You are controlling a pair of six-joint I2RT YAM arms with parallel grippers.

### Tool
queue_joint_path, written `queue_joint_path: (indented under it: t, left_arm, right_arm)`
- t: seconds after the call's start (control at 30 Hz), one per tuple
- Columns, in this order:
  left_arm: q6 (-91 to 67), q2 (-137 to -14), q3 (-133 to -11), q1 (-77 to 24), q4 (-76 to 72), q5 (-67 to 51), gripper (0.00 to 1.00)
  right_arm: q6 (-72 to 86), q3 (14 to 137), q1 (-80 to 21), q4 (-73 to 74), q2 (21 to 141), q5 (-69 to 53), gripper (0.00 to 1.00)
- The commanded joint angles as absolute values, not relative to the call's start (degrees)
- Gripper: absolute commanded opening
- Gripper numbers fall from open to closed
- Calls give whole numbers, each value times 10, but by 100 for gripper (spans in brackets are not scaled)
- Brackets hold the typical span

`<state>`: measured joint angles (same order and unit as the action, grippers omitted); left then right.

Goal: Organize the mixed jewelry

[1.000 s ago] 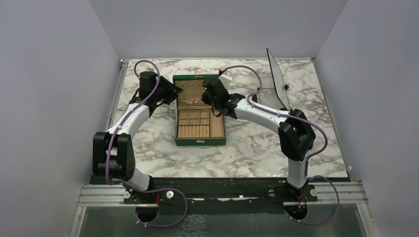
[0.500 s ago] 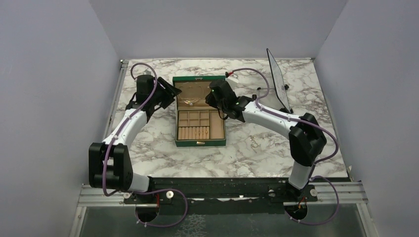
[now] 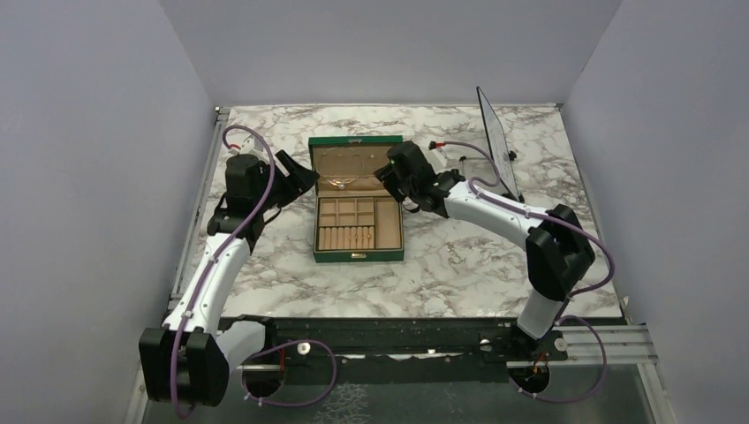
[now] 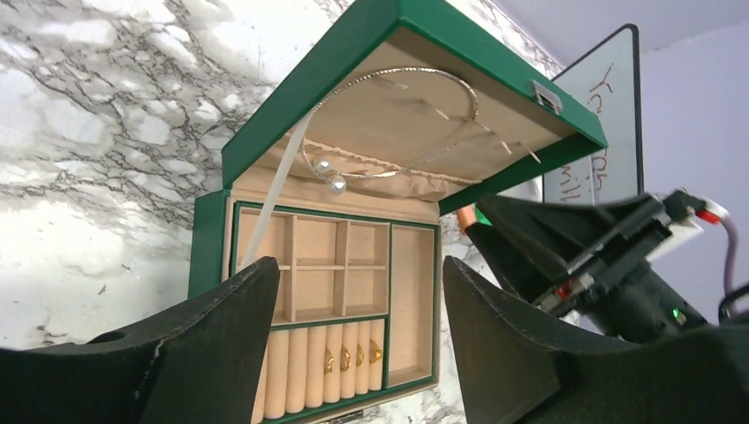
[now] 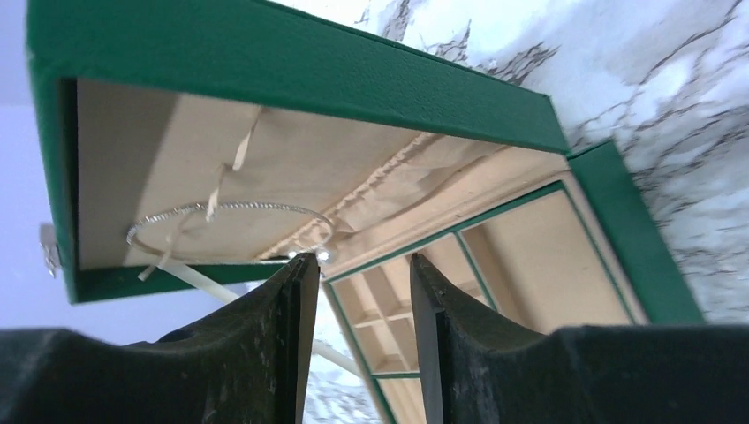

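Thin silvery looped necklace (image 4: pixel 335 184) hangs on the beige lining of the raised lid (image 4: pixel 503 75), both my grippers empty beside it
Its two pearly beads dangle just above the lining's gathered pocket; below, a few small gold pieces (image 4: pixel 344 356) sit tucked between the padded rolls at the front of the open green jewellery box (image 3: pixel 358 254), whose square compartments show bare. My left gripper (image 4: pixel 358 274) hovers off the box's left side, fingers spread wide with nothing between them; my right gripper (image 5: pixel 360 265) sits near the lid's right edge, fingers apart and empty. The box rests on the white marble-patterned table (image 3: pixel 459 265), a small whiteboard (image 3: pixel 495 141) standing upright to the right
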<state>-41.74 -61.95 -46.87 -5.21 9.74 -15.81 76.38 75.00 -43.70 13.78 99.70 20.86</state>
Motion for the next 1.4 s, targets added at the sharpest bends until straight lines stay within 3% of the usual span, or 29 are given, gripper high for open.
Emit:
queue_joint_path:
  t: [0.0, 0.4, 0.87, 1.2, 1.37]
  left_arm:
    - [-364, -595, -472, -49, 121, -183, 70]
    - [-342, -612, -488, -49, 133, -172, 70]
    - [-330, -626, -491, -49, 129, -188, 70]
    - [-362, -652, -464, -62, 82, -212, 70]
    - [-374, -677, -466, -86, 61, -193, 70]
  right_arm:
    - [898, 784, -435, 160, 1031, 196, 48]
    - [1045, 851, -435, 187, 1132, 183, 45]
    - [1085, 849, -435, 151, 1145, 176, 45]
    - [1112, 878, -435, 221, 1179, 142, 40]
    - [1112, 849, -435, 215, 1172, 135, 29]
